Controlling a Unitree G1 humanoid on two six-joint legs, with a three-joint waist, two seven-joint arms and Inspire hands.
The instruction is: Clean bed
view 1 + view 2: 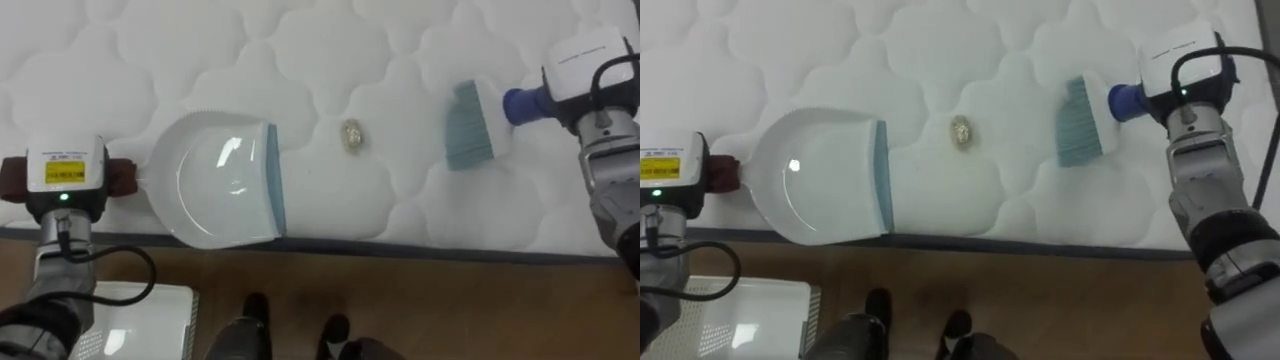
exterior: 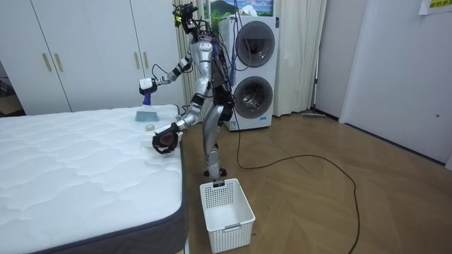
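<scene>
Your right hand (image 1: pixel 585 75) is curled round the brush (image 1: pixel 470 125) handle. The scrap (image 1: pixel 352 134) lies on the bed (image 1: pixel 300 40) between brush and dustpan (image 1: pixel 215 180). Your left hand (image 1: pixel 65 175) covers the dustpan's handle; its grip can't be told.

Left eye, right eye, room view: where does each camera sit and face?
Left eye view: on the head, looking down at the mattress edge; left hand at the dustpan, right hand at the brush.
Right eye view: just beside it, same downward look, both forearms in frame.
Room view: out in the room, facing the whole robot beside the mattress, a basket near its feet.
Both eye views share the scrap between dustpan and brush.
</scene>
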